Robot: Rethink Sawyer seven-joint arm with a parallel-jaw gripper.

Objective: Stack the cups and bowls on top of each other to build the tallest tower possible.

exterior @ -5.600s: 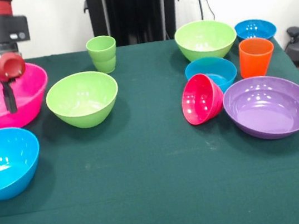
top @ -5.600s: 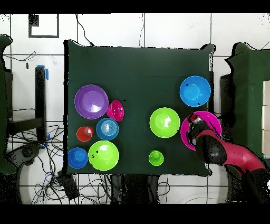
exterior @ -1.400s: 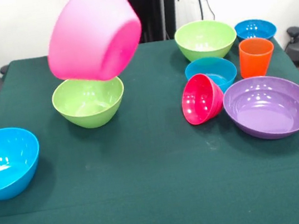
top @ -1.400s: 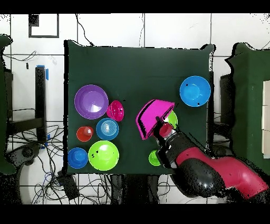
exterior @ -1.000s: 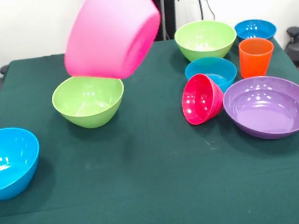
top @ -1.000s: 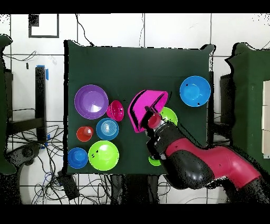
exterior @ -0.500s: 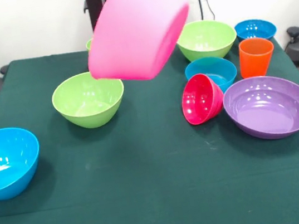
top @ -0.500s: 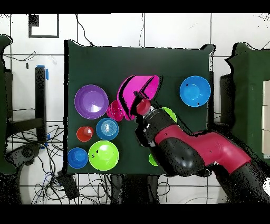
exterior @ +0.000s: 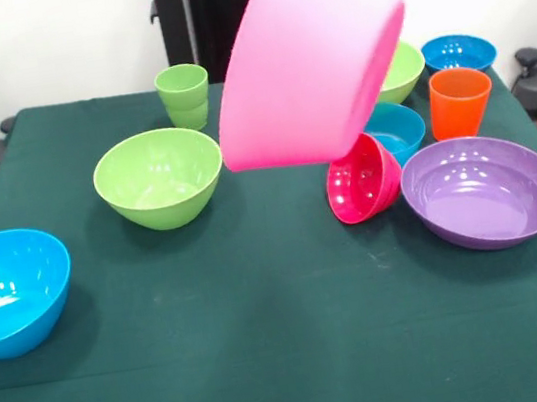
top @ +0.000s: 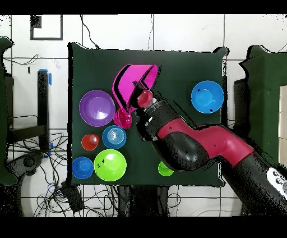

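The pink bowl (exterior: 313, 58) hangs tilted above the bench (exterior: 269, 342), over the small red bowl (exterior: 361, 179), just beside the purple bowl (exterior: 484, 191). The jaws look clamped on its rim. Lowered crooked, it could slip or knock that red bowl.

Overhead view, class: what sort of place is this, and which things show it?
Probably a robotics lab or test room: a green-covered table stands on a white tiled floor, loose cables trail beside it, and a red and black robot arm carries a big glossy pink plastic bowl.
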